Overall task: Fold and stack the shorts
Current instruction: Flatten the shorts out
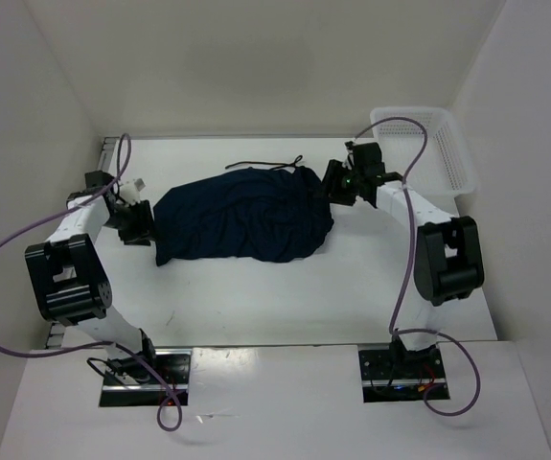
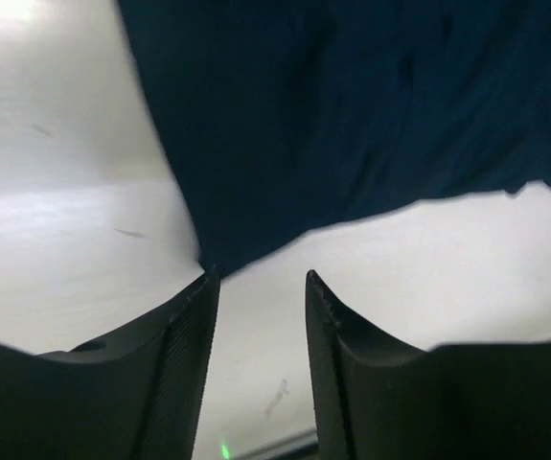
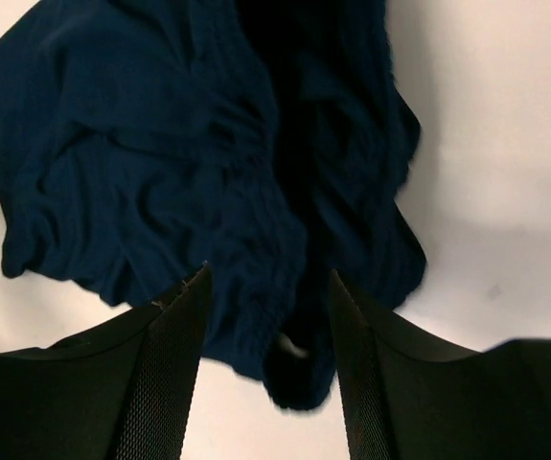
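Observation:
The dark navy shorts (image 1: 244,218) lie in a wrinkled, folded heap in the middle of the white table, their thin drawstring (image 1: 267,164) trailing off the far edge. My left gripper (image 1: 139,222) sits at the heap's left end, open; in the left wrist view a corner of the shorts (image 2: 352,115) lies just beyond its fingertips (image 2: 203,287), with bare table between them. At the right end my right gripper (image 1: 335,182) hovers open; the right wrist view shows the shorts (image 3: 179,172) below and between its spread fingers (image 3: 194,287), not clamped.
A white mesh basket (image 1: 426,146) stands at the back right corner, just behind the right arm. White walls enclose the table on three sides. Purple cables loop from both arms down to their bases at the near edge.

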